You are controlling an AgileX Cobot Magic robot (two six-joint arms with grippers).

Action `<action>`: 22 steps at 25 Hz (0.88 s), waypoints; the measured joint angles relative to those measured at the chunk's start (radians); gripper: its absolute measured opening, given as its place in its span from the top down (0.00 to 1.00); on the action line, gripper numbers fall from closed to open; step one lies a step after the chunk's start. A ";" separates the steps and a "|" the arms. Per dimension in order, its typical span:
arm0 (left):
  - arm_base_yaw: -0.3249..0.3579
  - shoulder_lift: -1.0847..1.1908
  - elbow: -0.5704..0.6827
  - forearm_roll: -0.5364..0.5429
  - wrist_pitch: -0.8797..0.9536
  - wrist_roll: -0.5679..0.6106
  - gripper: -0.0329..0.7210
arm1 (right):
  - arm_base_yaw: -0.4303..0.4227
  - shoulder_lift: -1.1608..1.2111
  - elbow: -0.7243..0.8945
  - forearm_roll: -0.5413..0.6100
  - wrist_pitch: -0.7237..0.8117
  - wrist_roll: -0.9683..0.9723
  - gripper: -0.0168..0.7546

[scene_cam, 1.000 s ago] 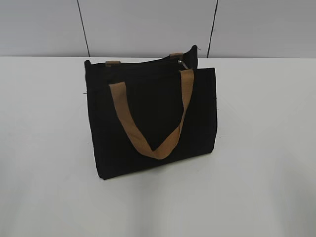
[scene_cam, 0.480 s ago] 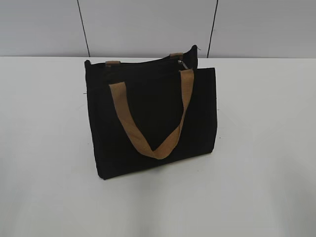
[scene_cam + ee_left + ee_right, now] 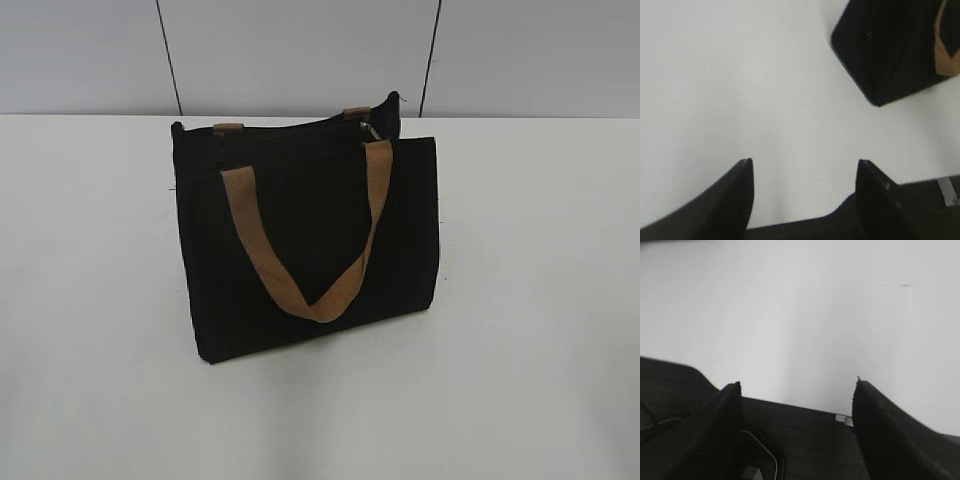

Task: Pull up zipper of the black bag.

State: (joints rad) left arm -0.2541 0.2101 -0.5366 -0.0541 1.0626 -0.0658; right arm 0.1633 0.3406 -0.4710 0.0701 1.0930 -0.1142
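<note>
The black bag [image 3: 300, 240] stands upright on the white table, with a tan webbing handle [image 3: 320, 290] hanging down its front. The zipper [image 3: 290, 131] runs along its top edge, with the small silver pull [image 3: 371, 131] near the right end. No gripper shows in the exterior view. In the left wrist view my left gripper [image 3: 805, 165] is open and empty above the table, with a corner of the bag [image 3: 890, 55] at the upper right. In the right wrist view my right gripper [image 3: 797, 385] is open and empty; a dark edge of the bag shows at the top left of that view.
The white table [image 3: 530, 300] spreads around the bag. A grey panelled wall [image 3: 300, 50] stands behind the table's far edge. A dark edge of the robot base [image 3: 805, 440] shows under the right gripper.
</note>
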 joint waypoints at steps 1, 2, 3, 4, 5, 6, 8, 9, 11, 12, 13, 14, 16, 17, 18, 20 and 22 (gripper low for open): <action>0.039 -0.013 0.000 0.000 0.000 0.000 0.32 | -0.045 -0.022 0.001 0.001 0.000 0.000 0.30; 0.071 -0.027 0.000 -0.001 0.000 0.000 0.32 | -0.079 -0.049 0.002 0.001 0.000 0.000 0.30; 0.106 -0.045 0.000 -0.001 0.000 0.000 0.32 | -0.118 -0.075 0.002 0.002 0.000 0.000 0.30; 0.139 -0.063 0.000 -0.001 0.000 0.000 0.33 | -0.152 -0.107 0.002 0.003 0.000 0.000 0.30; 0.162 -0.083 0.000 -0.001 0.000 0.000 0.33 | -0.176 -0.141 0.002 0.003 0.000 0.000 0.30; 0.185 -0.100 0.000 -0.001 0.000 0.000 0.34 | -0.200 -0.168 0.002 0.003 0.000 0.000 0.30; 0.210 -0.139 0.000 -0.001 0.000 0.000 0.35 | -0.230 -0.227 0.002 0.005 0.000 0.000 0.30; 0.214 -0.157 0.000 -0.001 0.000 0.000 0.36 | -0.238 -0.250 0.002 0.007 0.000 0.000 0.30; 0.218 -0.195 0.001 -0.001 0.000 0.000 0.37 | -0.245 -0.283 0.002 0.011 0.001 0.000 0.30; 0.218 -0.210 0.001 -0.002 0.001 0.000 0.37 | -0.245 -0.295 0.002 0.012 0.001 0.000 0.30; 0.218 -0.215 0.001 -0.002 0.001 0.000 0.38 | -0.245 -0.304 0.002 0.013 0.001 0.000 0.30; 0.218 -0.216 0.001 -0.002 0.001 0.000 0.38 | -0.246 -0.315 0.002 0.015 0.000 0.000 0.30; 0.218 -0.216 0.001 -0.003 0.001 0.000 0.38 | -0.247 -0.340 0.002 0.015 0.000 0.000 0.30; 0.218 -0.216 0.001 -0.003 0.001 0.000 0.38 | -0.247 -0.344 0.002 0.015 0.000 0.000 0.30; 0.218 -0.216 0.001 -0.003 0.001 0.000 0.38 | -0.247 -0.347 0.002 0.015 0.000 0.000 0.30; 0.218 -0.216 0.001 -0.003 0.001 0.000 0.38 | -0.247 -0.347 0.002 0.018 0.000 0.000 0.30; 0.218 -0.216 0.001 -0.004 0.001 0.000 0.38 | -0.247 -0.348 0.002 0.027 0.000 0.000 0.30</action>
State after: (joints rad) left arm -0.0362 -0.0057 -0.5355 -0.0578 1.0639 -0.0658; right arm -0.0835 -0.0075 -0.4686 0.0968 1.0929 -0.1142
